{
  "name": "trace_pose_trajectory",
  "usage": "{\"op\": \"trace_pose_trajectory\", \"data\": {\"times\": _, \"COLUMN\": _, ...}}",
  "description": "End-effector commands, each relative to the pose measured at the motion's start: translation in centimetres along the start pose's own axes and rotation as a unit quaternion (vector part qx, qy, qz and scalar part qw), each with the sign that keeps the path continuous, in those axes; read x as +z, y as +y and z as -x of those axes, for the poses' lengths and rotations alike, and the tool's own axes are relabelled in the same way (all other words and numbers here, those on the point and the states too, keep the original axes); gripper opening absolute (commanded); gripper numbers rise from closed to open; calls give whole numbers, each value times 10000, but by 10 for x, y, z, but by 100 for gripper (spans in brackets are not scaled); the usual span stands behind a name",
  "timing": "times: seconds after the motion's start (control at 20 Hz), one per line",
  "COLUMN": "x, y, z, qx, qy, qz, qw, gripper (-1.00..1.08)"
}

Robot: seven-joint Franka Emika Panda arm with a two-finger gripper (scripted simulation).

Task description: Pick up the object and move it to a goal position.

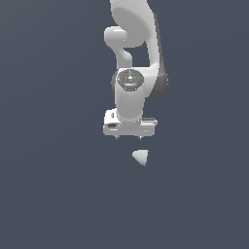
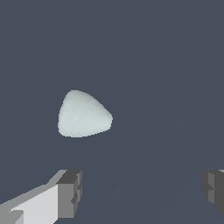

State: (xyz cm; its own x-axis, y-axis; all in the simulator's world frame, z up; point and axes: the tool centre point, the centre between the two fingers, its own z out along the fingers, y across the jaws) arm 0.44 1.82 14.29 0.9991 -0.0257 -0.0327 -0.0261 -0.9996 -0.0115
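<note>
The object (image 1: 140, 157) is a small pale mint-white wedge-like lump with a rounded side and a pointed end, lying on the dark grey surface. In the exterior view it sits just below and slightly to the right of my gripper (image 1: 129, 137), apart from it. In the wrist view the object (image 2: 82, 114) lies ahead of the fingers, not between them. My gripper (image 2: 140, 188) is open and empty, with one fingertip (image 2: 70, 192) and the other fingertip (image 2: 213, 187) wide apart.
The white arm (image 1: 131, 63) rises behind the gripper. The plain dark grey surface (image 1: 58, 185) fills all else in view.
</note>
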Motion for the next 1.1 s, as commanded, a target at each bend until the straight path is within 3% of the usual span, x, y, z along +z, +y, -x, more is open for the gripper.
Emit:
{"op": "trace_pose_trajectory", "data": {"times": 0.0, "x": 6, "y": -7, "z": -5, "qx": 155, "qy": 18, "qz": 4, "qw": 9999, "gripper": 100}}
{"op": "trace_pose_trajectory", "data": {"times": 0.55, "x": 40, "y": -44, "z": -30, "qx": 967, "qy": 130, "qz": 30, "qw": 9952, "gripper": 100}}
{"op": "trace_pose_trajectory", "data": {"times": 1.05, "x": 51, "y": -56, "z": -36, "qx": 1219, "qy": 169, "qz": 37, "qw": 9924, "gripper": 100}}
